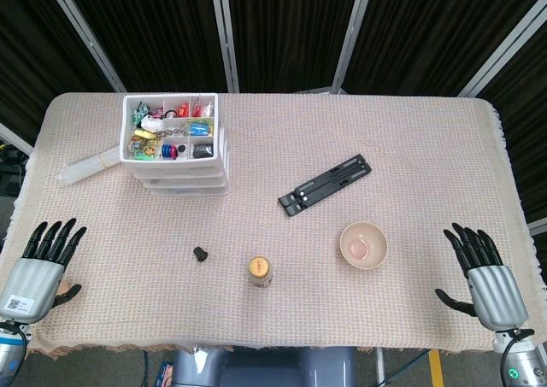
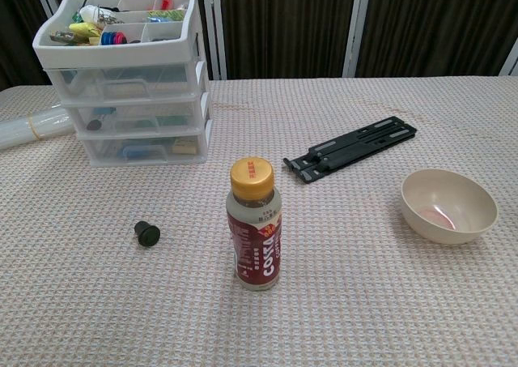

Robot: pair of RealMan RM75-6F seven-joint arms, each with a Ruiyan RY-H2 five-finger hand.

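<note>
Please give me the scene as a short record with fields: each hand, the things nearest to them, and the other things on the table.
left hand: open, fingers apart, holds nothing, at the near left edge of the table
right hand: open, fingers apart, holds nothing, at the near right edge
nearest to left hand: clear plastic roll
nearest to right hand: beige bowl, upright
centre front: bottle with yellow cap, upright
behind bowl: black folding stand, lying flat
far left: white drawer unit, small items in its top tray
surface: woven tablecloth

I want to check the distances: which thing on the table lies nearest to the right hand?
The beige bowl. It lies closest to the right hand; the bottle and the black folded stand are farther left.
</note>
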